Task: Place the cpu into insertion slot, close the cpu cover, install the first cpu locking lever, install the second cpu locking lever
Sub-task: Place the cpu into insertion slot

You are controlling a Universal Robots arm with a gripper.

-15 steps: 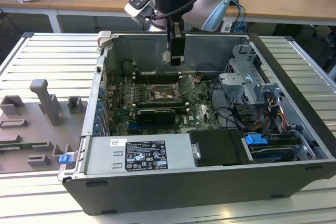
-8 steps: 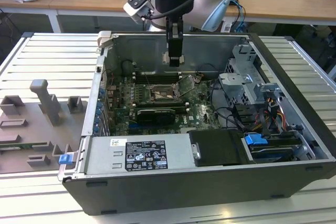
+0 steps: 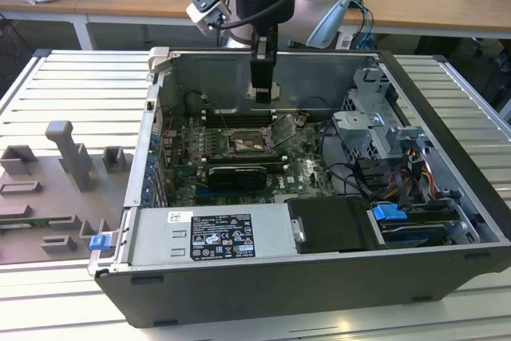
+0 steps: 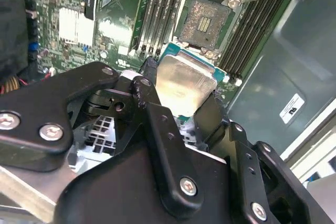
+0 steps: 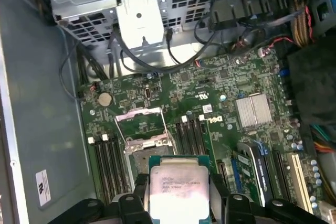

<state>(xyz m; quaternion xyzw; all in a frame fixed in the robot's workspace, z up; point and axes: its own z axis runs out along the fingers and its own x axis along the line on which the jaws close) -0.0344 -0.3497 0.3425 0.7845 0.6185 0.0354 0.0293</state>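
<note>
Hovering over the open case (image 3: 319, 297), the gripper (image 3: 263, 89) clamps the cpu (image 4: 185, 82) by its edges, clear of the empty slot (image 4: 205, 22) below; placement is in hand and calls for square alignment.

Soft, even room light is falling across the open grey metal computer case (image 3: 263, 77) in the exterior view. In both wrist views glare is bleaching the face of the small flat silvery-beige square cpu (image 4: 185, 85) (image 5: 177, 195). Beside the cpu, the black gripper fingers (image 4: 210, 114) are sinking into shadow, while the green circuit board (image 5: 220, 98) beyond it is lying evenly lit.
</note>
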